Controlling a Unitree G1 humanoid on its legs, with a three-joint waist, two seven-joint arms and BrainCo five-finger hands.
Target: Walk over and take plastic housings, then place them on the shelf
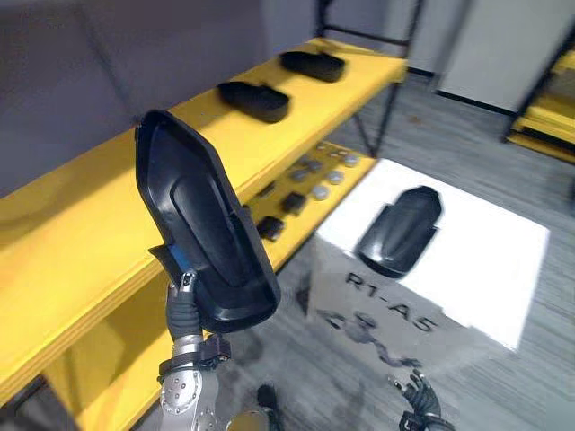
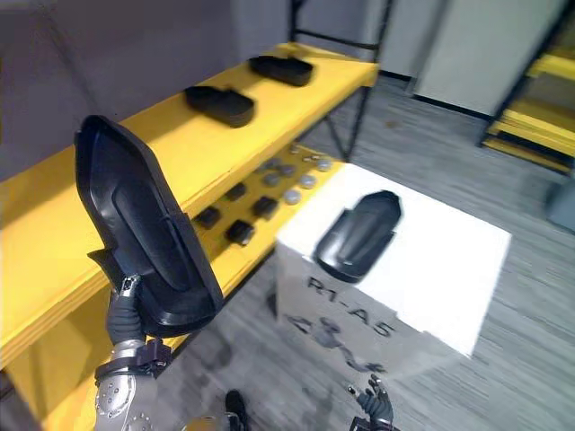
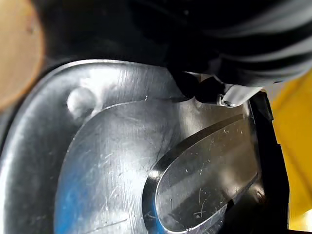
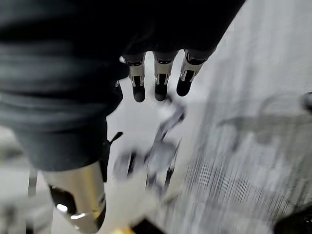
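black plastic, glossy and a little scratched, is what the left wrist view shows from very close: the hollow inner side of the held housing (image 3: 146, 161), with one fingertip (image 3: 233, 93) hooked at its rim. the head views show what that view cannot: the left hand (image 1: 185, 310) has its fingers closed on the side rim below the middle, and the shell stands almost upright in front of the yellow shelf (image 1: 81, 224), not yet resting on it. i judge it light and stiff, a thin shell with a smooth skin that may slip; it is long, so a grip at one end lets it swing, and a hold on the rim nearer the middle seems safer. the right hand (image 1: 418, 400) hangs low at the near edge, and its own wrist view shows the fingers (image 4: 157, 73) straight and empty above the grey floor (image 4: 253, 146). further off a white box (image 1: 503, 269) carries a second housing (image 1: 400, 229). beside it the lower board holds small parts (image 1: 301, 189). on the top board lie a nearer shelf housing (image 1: 254, 99) and, last, the farthest housing (image 1: 313, 63).
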